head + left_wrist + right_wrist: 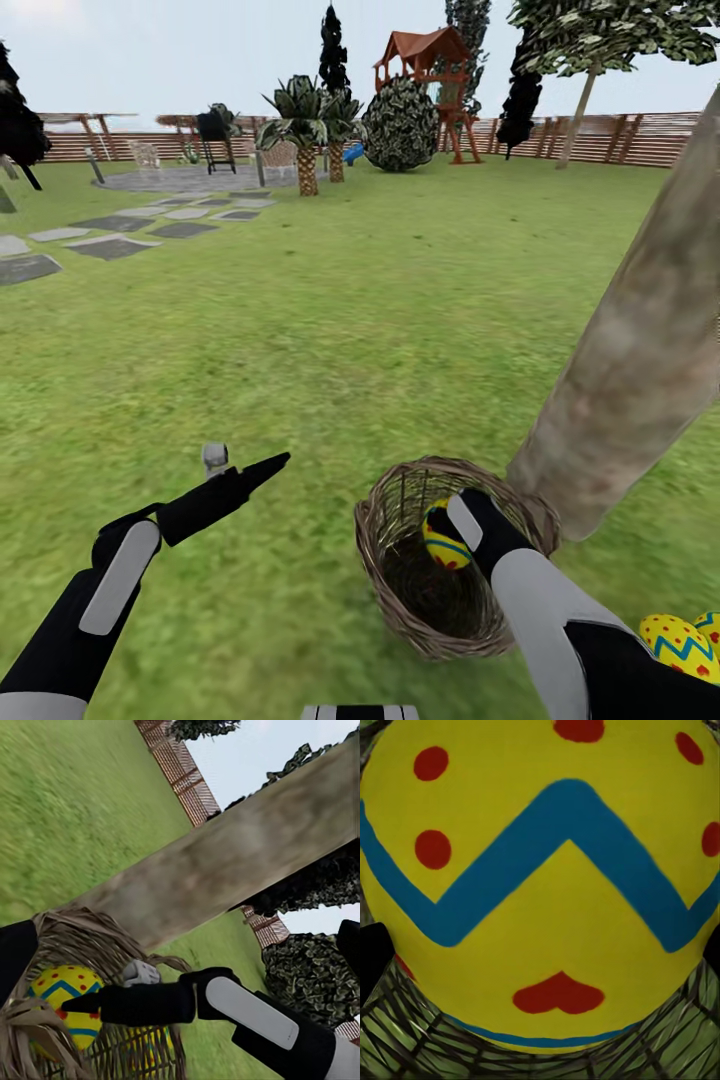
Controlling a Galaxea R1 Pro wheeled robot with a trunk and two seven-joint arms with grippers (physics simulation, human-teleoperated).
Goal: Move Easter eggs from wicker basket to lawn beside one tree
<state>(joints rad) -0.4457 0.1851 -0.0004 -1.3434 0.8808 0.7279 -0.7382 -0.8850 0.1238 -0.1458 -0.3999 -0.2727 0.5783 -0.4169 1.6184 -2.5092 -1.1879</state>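
Note:
The wicker basket [400, 590] lies tilted on the lawn [330, 330] at the foot of the thick pale tree [640, 360]. My right gripper [462, 530] reaches into its mouth and is shut on a yellow Easter egg [443, 540] with a blue zigzag, held at rim height. In the right wrist view that egg [540, 870] sits between the dark fingers [370, 960]. Two more eggs [678, 645] lie on the grass by the trunk, partly behind my right arm. My left gripper [248, 465] hovers open over grass left of the basket.
The trunk leans up to the right close behind the basket [82, 937]. Grey stepping stones [110, 245] run along the far left. Palms [305, 130], a round bush [400, 125], a wooden play tower [430, 70] and a fence [600, 140] stand far back.

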